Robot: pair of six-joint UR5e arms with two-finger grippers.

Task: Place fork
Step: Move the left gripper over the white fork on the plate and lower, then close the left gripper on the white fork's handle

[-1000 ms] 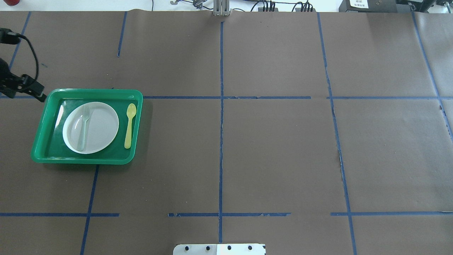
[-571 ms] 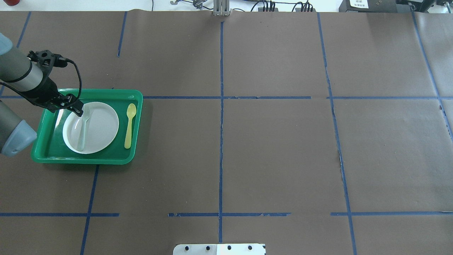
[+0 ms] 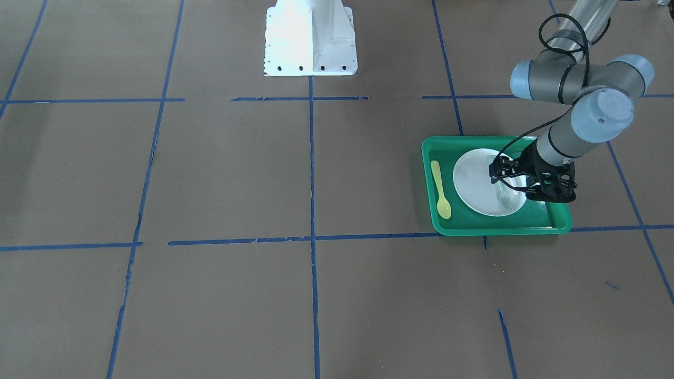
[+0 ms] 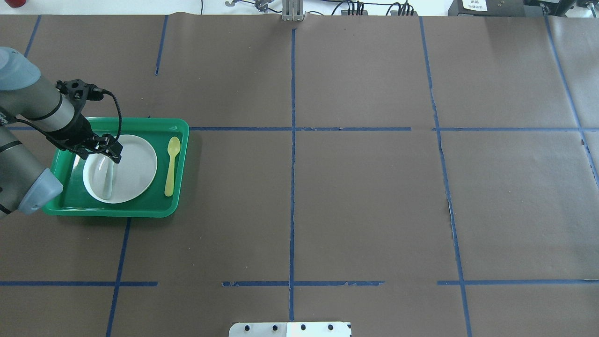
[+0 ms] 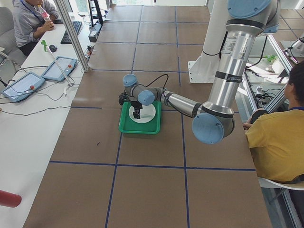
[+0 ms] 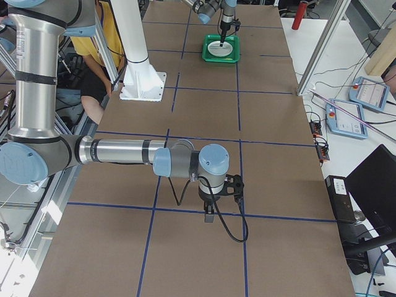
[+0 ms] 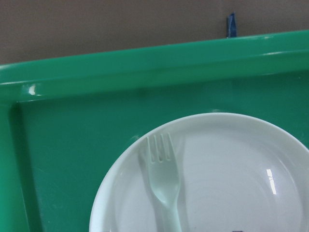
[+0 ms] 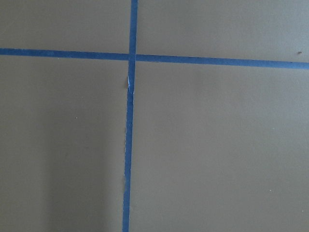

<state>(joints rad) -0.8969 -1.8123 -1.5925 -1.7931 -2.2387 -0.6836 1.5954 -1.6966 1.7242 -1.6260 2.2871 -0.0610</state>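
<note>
The pale translucent fork (image 4: 108, 180) lies on the left part of a white plate (image 4: 135, 168) in a green tray (image 4: 140, 122), tines toward the far side. The left wrist view shows the fork's tines (image 7: 164, 176) on the plate (image 7: 231, 164) from close above. My left gripper (image 4: 113, 154) hangs just above the fork's tine end and hides it in the overhead view; its jaws look open and empty (image 3: 513, 184). My right gripper (image 6: 208, 215) shows only in the exterior right view, over bare table; it looks empty, but I cannot tell whether it is open or closed.
A yellow plastic spoon (image 4: 171, 166) lies in the tray to the right of the plate. The tray's raised rim (image 7: 145, 72) surrounds the plate. Brown paper with blue tape lines (image 4: 292, 187) covers the table. The robot's white base plate (image 3: 309, 37) stands at the near middle edge.
My left arm has come in from the left edge and moved right over the tray, so the gripper now hangs above the plate. The fork, plate and spoon have not moved.
</note>
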